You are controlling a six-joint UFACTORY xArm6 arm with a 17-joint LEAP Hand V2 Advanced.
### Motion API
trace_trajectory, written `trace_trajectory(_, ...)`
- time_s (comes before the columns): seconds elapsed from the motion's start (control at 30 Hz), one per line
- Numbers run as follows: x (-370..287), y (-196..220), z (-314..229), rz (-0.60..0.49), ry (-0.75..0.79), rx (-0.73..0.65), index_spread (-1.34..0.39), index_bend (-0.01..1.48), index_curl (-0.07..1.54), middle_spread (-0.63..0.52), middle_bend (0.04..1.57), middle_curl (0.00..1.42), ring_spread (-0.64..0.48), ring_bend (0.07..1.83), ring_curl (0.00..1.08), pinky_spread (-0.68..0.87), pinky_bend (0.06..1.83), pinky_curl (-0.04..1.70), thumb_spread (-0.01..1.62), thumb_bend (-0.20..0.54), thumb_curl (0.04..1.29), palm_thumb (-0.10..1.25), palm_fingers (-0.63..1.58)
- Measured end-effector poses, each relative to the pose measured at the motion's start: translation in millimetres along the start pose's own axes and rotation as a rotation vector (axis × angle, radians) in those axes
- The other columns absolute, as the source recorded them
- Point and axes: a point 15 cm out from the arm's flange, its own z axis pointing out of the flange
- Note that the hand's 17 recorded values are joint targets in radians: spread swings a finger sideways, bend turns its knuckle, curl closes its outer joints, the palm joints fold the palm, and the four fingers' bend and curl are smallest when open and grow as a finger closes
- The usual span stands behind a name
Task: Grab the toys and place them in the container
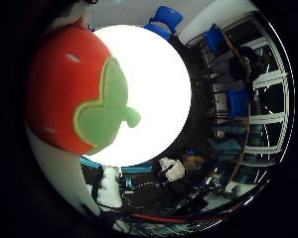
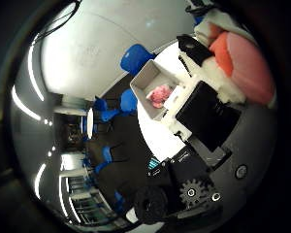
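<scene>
Your hand grips one red strawberry toy; one pink toy lies in the single grey container on the round white table.

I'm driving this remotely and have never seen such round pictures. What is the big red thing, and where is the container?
Both pictures come from wide-angle cameras on the palm of a robot hand, one by the little finger, one by the thumb. The big red thing is a soft strawberry toy with a green leaf patch, very close to the palm; white and black fingers curl around it, so it looks held. Beneath is a round white table. The container is the open grey box on that table, with a pink toy already inside. The blue shapes are chairs in the room.
</scene>
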Motion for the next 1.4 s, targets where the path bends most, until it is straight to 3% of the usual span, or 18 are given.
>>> trace_trajectory(0.23,-75,-62,32,-0.036,-0.075,0.11,-0.27,0.97,0.81,-0.12,1.39,0.68,-0.18,1.47,0.64,-0.18,1.14,1.18,0.99,-0.014,0.69,1.02,1.13)
trace_trajectory(0.47,-106,-113,87,-0.033,-0.107,0.161,-0.27,0.95,0.83,-0.12,1.39,0.68,-0.18,1.47,0.64,-0.19,1.1,1.24,0.98,-0.017,0.7,1.01,1.13)
trace_trajectory(0.7,-120,-122,141,-0.013,-0.161,0.092,-0.28,0.91,0.84,-0.12,1.37,0.67,-0.18,1.46,0.63,-0.21,1.08,1.22,1.05,-0.017,0.67,0.94,1.15)
trace_trajectory(0.83,-122,-125,153,-0.005,-0.182,0.082,-0.27,0.84,0.83,-0.12,1.3,0.65,-0.18,1.44,0.6,-0.24,1.04,1.13,1.11,-0.018,0.63,0.91,1.17)
trace_trajectory(0.93,-125,-124,153,-0.012,-0.187,0.08,-0.29,0.67,0.79,-0.13,1.25,0.61,-0.2,1.36,0.55,-0.33,1.0,0.99,1.12,-0.029,0.59,0.83,1.16)
trace_trajectory(0.97,-127,-123,154,-0.015,-0.189,0.077,-0.3,0.54,0.76,-0.15,1.19,0.59,-0.21,1.34,0.53,-0.4,0.98,0.91,1.11,-0.032,0.58,0.79,1.11)
trace_trajectory(1.03,-130,-121,153,-0.033,-0.19,0.075,-0.33,0.3,0.72,-0.18,1.06,0.55,-0.23,1.32,0.51,-0.5,0.99,0.83,1.1,-0.029,0.57,0.76,0.95)
trace_trajectory(1.07,-130,-121,152,-0.041,-0.191,0.074,-0.37,0.18,0.69,-0.19,0.95,0.52,-0.23,1.26,0.49,-0.51,1.01,0.82,1.12,-0.024,0.56,0.75,0.71)
trace_trajectory(1.13,-132,-115,152,-0.068,-0.195,0.057,-0.44,0.22,0.65,-0.18,0.82,0.48,-0.19,1.12,0.45,-0.36,0.93,0.84,1.15,-0.024,0.54,0.72,0.38)
trace_trajectory(1.2,-134,-105,155,-0.109,-0.2,0.021,-0.48,0.26,0.59,-0.13,0.68,0.42,-0.08,0.95,0.37,-0.07,0.86,0.82,1.18,-0.024,0.51,0.69,0.19)
trace_trajectory(1.33,-139,-95,156,-0.156,-0.216,-0.012,-0.49,0.23,0.49,-0.05,0.52,0.35,0.13,0.7,0.25,0.37,0.8,0.71,1.2,-0.021,0.46,0.65,0.08)
trace_trajectory(1.4,-139,-91,155,-0.166,-0.22,-0.025,-0.48,0.21,0.46,-0.02,0.46,0.34,0.17,0.65,0.24,0.46,0.77,0.67,1.21,-0.018,0.45,0.64,0.05)
